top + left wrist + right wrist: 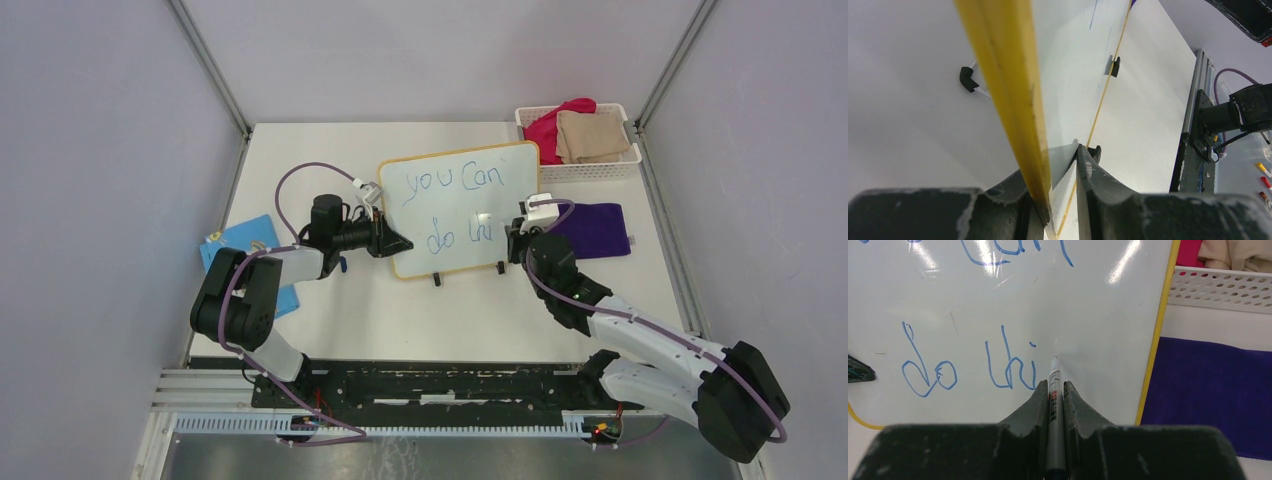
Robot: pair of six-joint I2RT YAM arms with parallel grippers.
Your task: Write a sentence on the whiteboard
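The whiteboard (505,170) stands tilted on its black feet (437,279) in the middle of the table, yellow rim all round. The sentence (452,181) reads "you Can" above "do thi" (970,371) in thin blue strokes. My left gripper (399,243) is shut on the board's left rim (1000,75), one finger on each face (1064,192). My right gripper (1053,386) is shut on a grey marker (1053,400). The marker's tip touches the board just right of the "i". In the top view this gripper (515,240) is at the board's lower right.
A white perforated basket (592,170) with pink and beige cloths stands at the back right. A purple cloth (596,229) lies right of the board, close to my right wrist. A blue flat card (240,240) lies under my left arm. A metal rail (430,385) lines the near edge.
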